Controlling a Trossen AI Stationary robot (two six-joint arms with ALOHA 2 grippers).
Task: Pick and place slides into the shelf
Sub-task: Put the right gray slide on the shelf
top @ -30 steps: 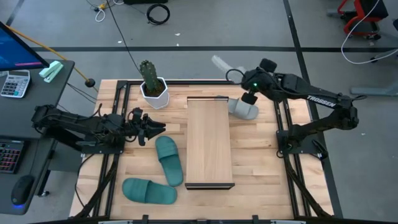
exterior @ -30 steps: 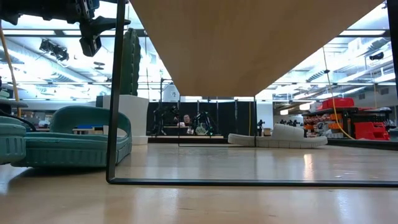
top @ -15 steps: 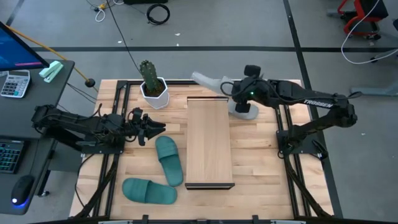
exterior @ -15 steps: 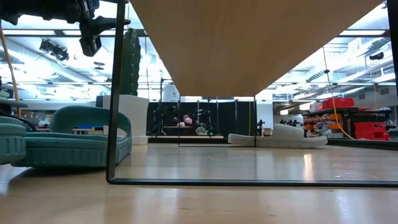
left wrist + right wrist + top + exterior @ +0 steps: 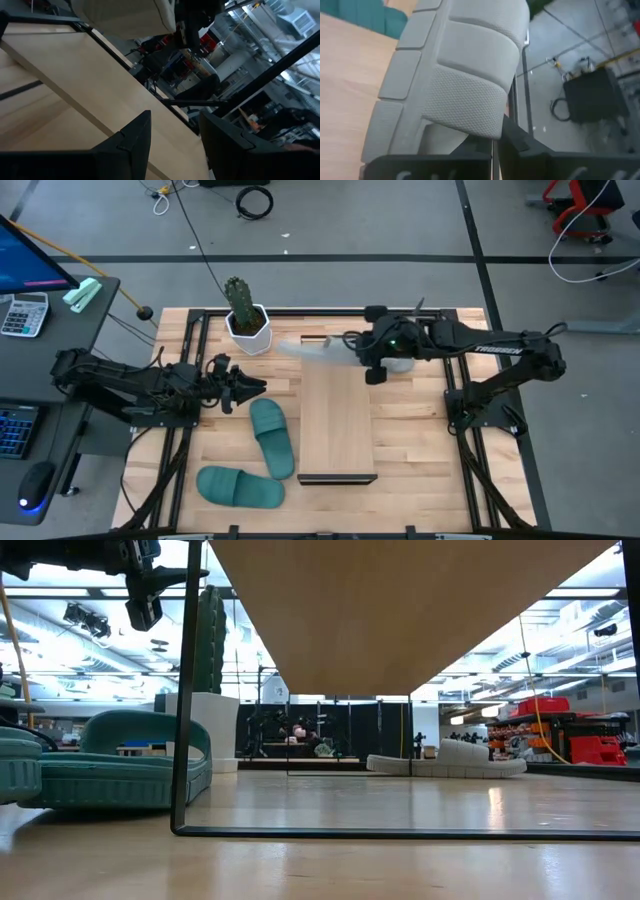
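Aloft, ribbed grey slide (image 5: 455,75) clamped in right jaws, left jaws apart.

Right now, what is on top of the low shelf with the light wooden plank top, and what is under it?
Nothing rests on the low shelf's plank; the right gripper, shut, holds a light grey slide above its far end. The low view shows the other light grey slide partly underneath, at the far right.
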